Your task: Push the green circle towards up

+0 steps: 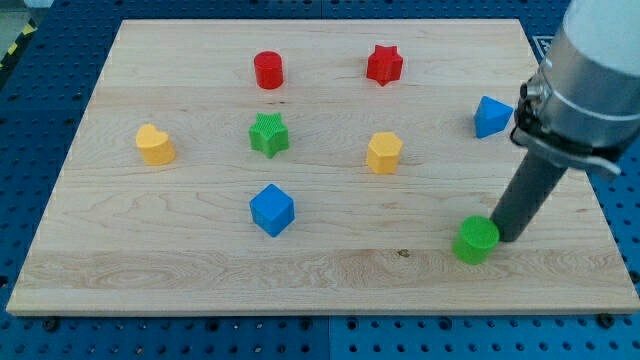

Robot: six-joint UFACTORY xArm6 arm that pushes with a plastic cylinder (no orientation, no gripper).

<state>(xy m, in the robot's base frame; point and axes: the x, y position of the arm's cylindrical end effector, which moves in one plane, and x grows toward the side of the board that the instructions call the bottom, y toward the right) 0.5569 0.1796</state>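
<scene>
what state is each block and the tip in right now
green circle: flat on the board, tip against its right edge
my tip: down at board level, touching the green circle
green star: resting alone
red cylinder: upright, alone
red star: resting alone
yellow heart: resting alone
yellow hexagon: resting alone
blue cube: resting alone
blue triangle: beside the arm

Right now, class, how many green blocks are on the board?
2: the green star left of centre, and the green circle at lower right, touching my tip. None appear hidden.

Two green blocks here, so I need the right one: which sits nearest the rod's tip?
The green circle, touching my tip; the green star sits far left.
</scene>
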